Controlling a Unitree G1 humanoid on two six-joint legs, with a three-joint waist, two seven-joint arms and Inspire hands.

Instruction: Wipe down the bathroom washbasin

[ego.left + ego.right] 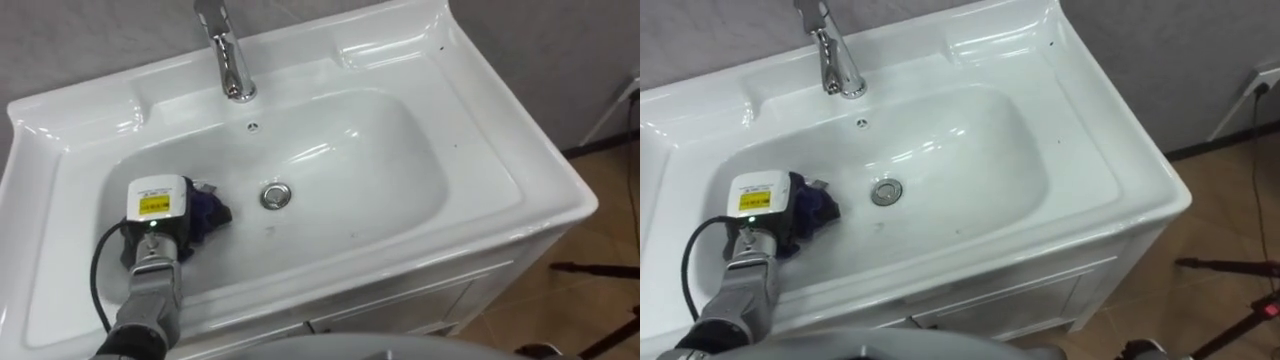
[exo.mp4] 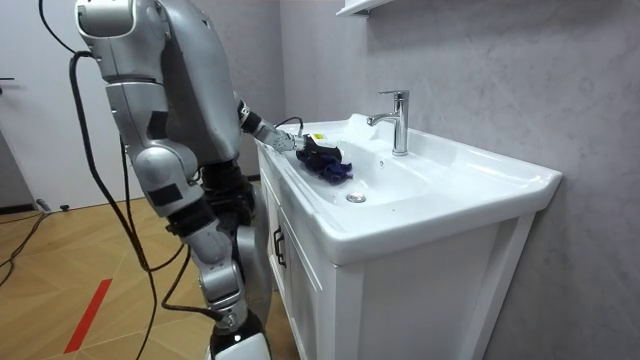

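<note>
**Item 1. Cloth** [image 1: 211, 214]: dark blue and crumpled. It lies inside the bowl of the basin on the robot's left side, on the sloping floor left of the drain and apart from it. It shows at the right edge of the left hand and is partly covered by it.

**Item 2. Left hand** [image 1: 158, 202]: reaches down into the bowl from the front rim and rests on the cloth. Its underside is hidden, so I cannot tell whether it grasps the cloth or only presses on it.

**Item 3. Basin** [image 1: 385, 150]: white glazed rectangular bowl set in a one-piece top with a raised back ledge.
- Contents: the cloth and the left hand.
- Drain [image 1: 276, 195]: chrome, at the middle of the bowl floor.
- Overflow hole [image 1: 253, 126]: small, on the back wall, directly below the faucet.

**Item 4. Faucet** [image 1: 229, 55]: chrome, single lever, upright on the back ledge, with its spout over the bowl.

**Item 5. Vanity cabinet** [image 2: 400, 290]: white, carries the basin and stands against a grey wall. A dark door handle shows on its front.

**Item 6. Right hand** [image 2: 224, 292]: hangs low at the robot's side, beside the cabinet front. Whether it is released or clenched cannot be told.

**Item 7. Surroundings**: the robot stands upright, close against the cabinet front, on a wooden floor [image 2: 60, 260] marked with a red strip [image 2: 90, 315].
</note>
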